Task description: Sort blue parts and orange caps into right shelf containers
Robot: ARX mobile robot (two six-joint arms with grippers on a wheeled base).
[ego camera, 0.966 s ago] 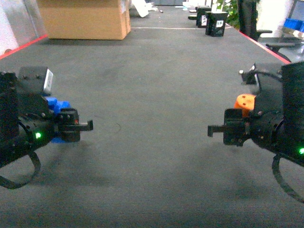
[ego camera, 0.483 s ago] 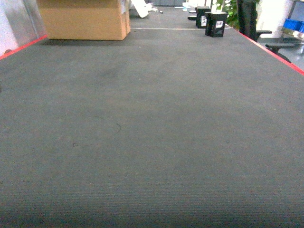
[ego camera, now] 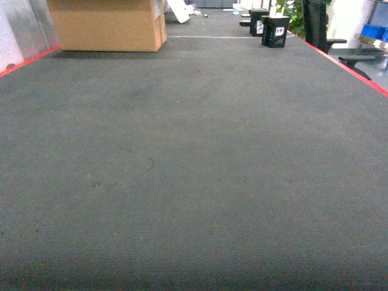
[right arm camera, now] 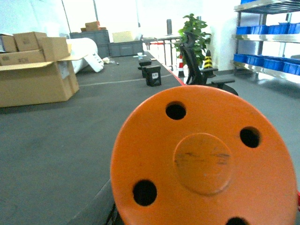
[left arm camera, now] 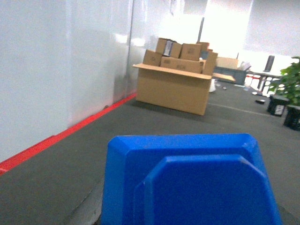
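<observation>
Looking through each camera for you, one after another:

Head view, table: you saw only the dark grey table (ego camera: pixel 194 182) with its red edge, and neither arm was in this picture.
Head view, far end: a brown cardboard box (ego camera: pixel 106 24) stood at the back left, and two small black boxes (ego camera: pixel 270 27) at the back right.
Left wrist view, blue part: the blue part (left arm camera: pixel 192 180) filled the bottom of the picture, very close to the camera and over the table.
Left wrist view, left claw: its fingers did not show, so you could not tell how far it was open, but it held the blue part.
Right wrist view, orange cap: the round orange cap (right arm camera: pixel 206 159) with small holes filled the lower picture, just before the lens.
Right wrist view, right claw: its fingers were hidden too, so its opening could not be told, but it held the orange cap.
Right wrist view, shelf: the steel shelf (right arm camera: pixel 262 40) stood far at the right, with the blue containers (right arm camera: pixel 255 30) in rows on it.
Right wrist view, other: a black chair (right arm camera: pixel 201 70) and a green plant (right arm camera: pixel 194 28) stood beside the table.
</observation>
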